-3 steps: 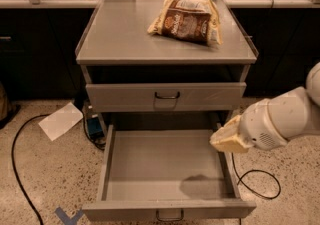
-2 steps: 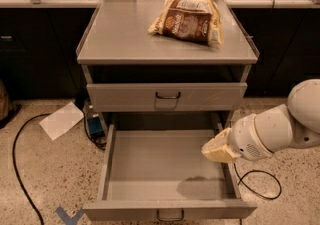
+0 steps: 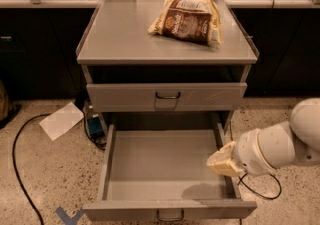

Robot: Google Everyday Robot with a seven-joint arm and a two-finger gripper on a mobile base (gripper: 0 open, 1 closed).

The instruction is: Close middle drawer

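The middle drawer (image 3: 167, 169) is pulled far out of the grey metal cabinet (image 3: 165, 44). It is a long shallow grey tray with nothing in it. Its low front panel (image 3: 125, 210) is nearest the camera and carries a small dark wire handle (image 3: 170, 214). My gripper (image 3: 223, 161) is the cream-coloured end of the white arm (image 3: 280, 144) that comes in from the right. It hangs over the drawer's right side wall (image 3: 228, 169), about halfway along it, and casts a shadow on the drawer floor.
A second grey drawer front (image 3: 166, 97), shut, sits above the open drawer. A brown snack bag (image 3: 187, 20) lies on the cabinet top. A sheet of paper (image 3: 61, 120), black cables (image 3: 17, 169) and blue tape (image 3: 70, 216) lie on the speckled floor.
The arm has moved down and to the left. The gripper now sits lower and further in over the drawer's right side. The drawer has not moved.
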